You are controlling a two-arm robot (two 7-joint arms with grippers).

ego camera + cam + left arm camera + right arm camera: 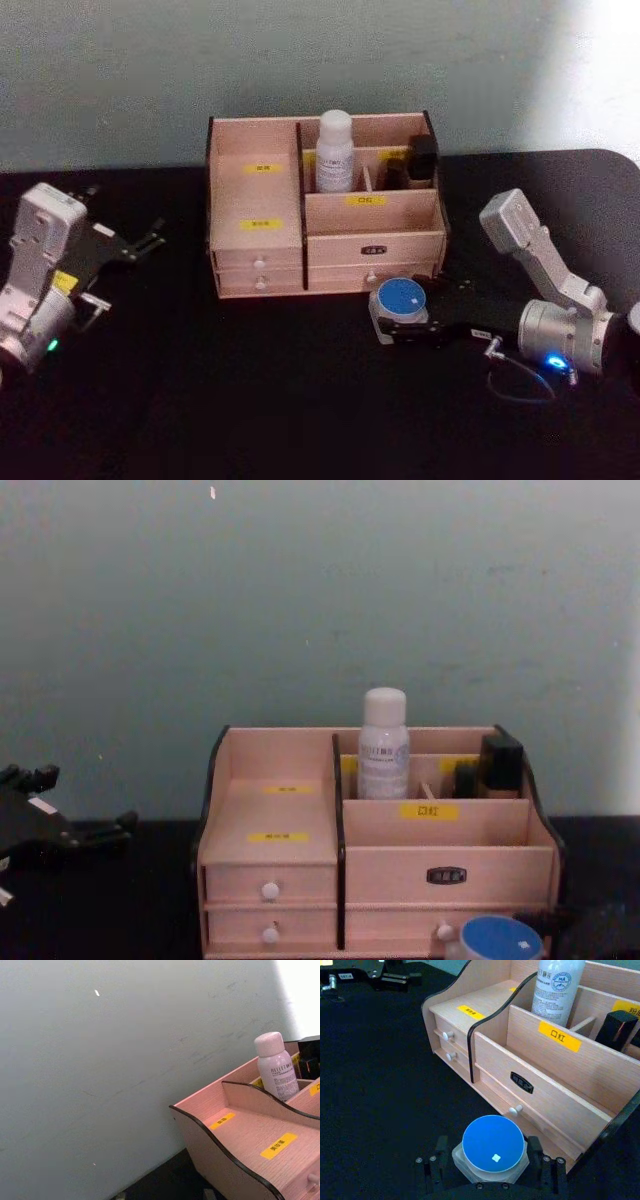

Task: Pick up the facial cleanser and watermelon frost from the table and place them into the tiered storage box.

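Right gripper (406,312) has its open fingers around the watermelon frost (403,297), on the desk (250,400) just before the tiered storage box (260,215). The facial cleanser (335,150) stands inside. Left gripper (140,240) idles, fingers spread.

The left arm (40,270) and right arm (545,265) are silver-grey with black fittings, the right seemingly lit blue.

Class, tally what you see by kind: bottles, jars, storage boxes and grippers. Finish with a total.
Bottle: 1
Jar: 1
Box: 1
Grippers, left gripper and right gripper: 2
Total: 5
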